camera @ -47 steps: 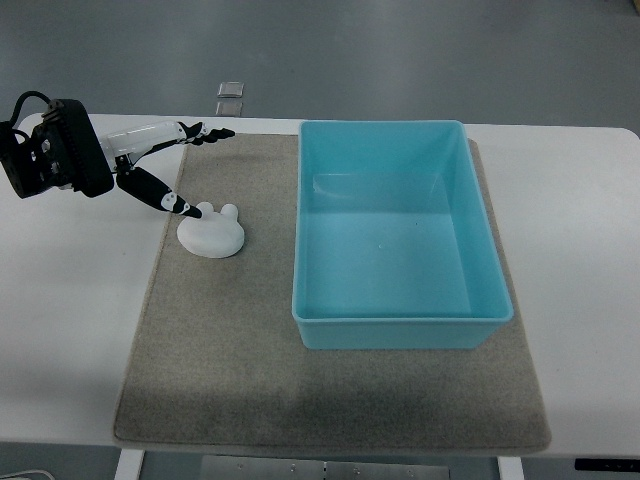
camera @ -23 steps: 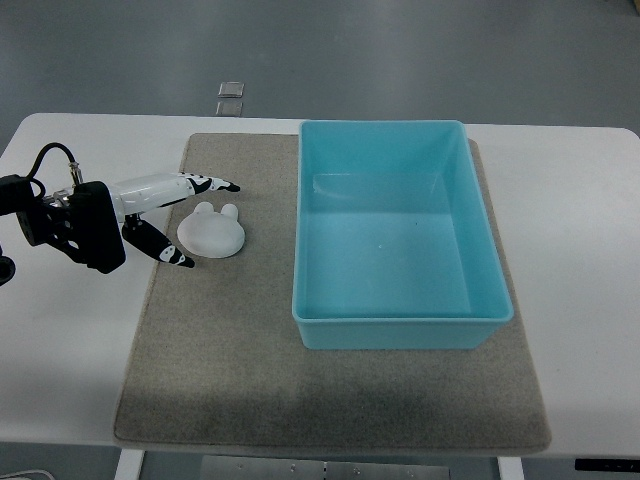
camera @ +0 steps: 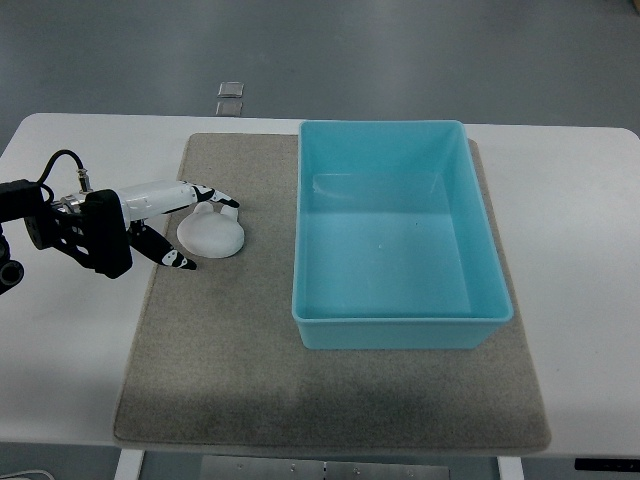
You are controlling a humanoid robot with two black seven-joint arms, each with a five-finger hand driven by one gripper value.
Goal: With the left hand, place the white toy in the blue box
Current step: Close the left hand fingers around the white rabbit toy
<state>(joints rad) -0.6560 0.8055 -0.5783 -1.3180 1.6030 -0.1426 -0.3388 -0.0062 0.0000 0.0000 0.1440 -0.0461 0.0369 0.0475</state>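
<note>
Left hand [camera: 190, 225] is seen reaching in from the table's left edge, its fingers [camera: 205, 194] curved over the far side of the white toy [camera: 210, 235] and its thumb [camera: 172, 258] set at the toy's near left, so that the toy is bracketed; whether a firm pinch is made cannot be told. The white table [camera: 580, 250] is the largest thing shown, and most of it is covered by a grey felt mat [camera: 230, 370]. On the right half of the mat a blue box [camera: 400, 235] is placed, open-topped, with its left wall well apart from the toy. The white toy is found near the mat's far left corner, resting on the felt, outside the box. Bare mat lies between toy and box, and the way across is blocked only by the box's own left wall. On the floor beyond the table's far edge a small square grey plate [camera: 231, 89] is seen. No writing or label can be read on anything. Compared with half a second ago, the fingers have been lowered from beyond the toy to its ears, which are still in sight, and the thumb has been brought closer; the toy itself has been left where it lay.
</note>
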